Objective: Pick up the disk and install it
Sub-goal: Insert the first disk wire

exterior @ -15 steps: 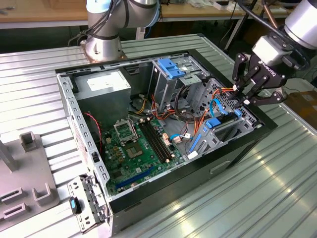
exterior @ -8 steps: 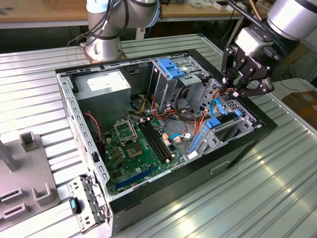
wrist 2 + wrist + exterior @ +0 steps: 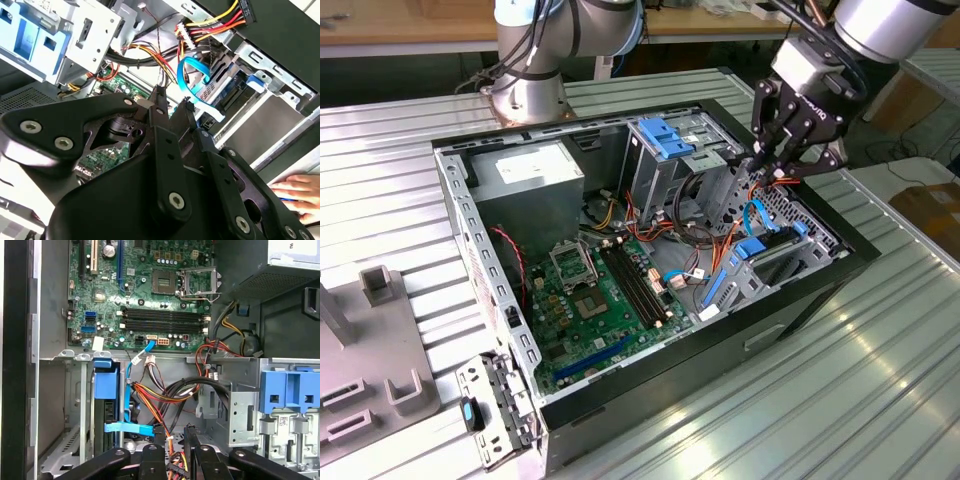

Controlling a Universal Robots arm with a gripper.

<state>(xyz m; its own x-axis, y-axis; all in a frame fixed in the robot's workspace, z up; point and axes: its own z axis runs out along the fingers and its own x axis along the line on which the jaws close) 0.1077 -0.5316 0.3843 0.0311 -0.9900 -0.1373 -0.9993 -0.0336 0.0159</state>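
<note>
Hovering hand: black two-fingered hand [image 3: 760,165] hangs over the drive cage of the open black computer case [image 3: 740,345], fingers [image 3: 159,437] narrowly apart, gripping nothing.
Disk: grey metal disk in bright blue plastic carrier [image 3: 106,385] stands on edge in a cage bay, near the hand, off to one side.
Risk: fingers could snag the orange-and-red wire bundle [image 3: 150,400] or the thin blue cable [image 3: 131,427] beside the disk, should the descent drift.

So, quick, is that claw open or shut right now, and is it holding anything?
Gripper: open, holding nothing.
</note>
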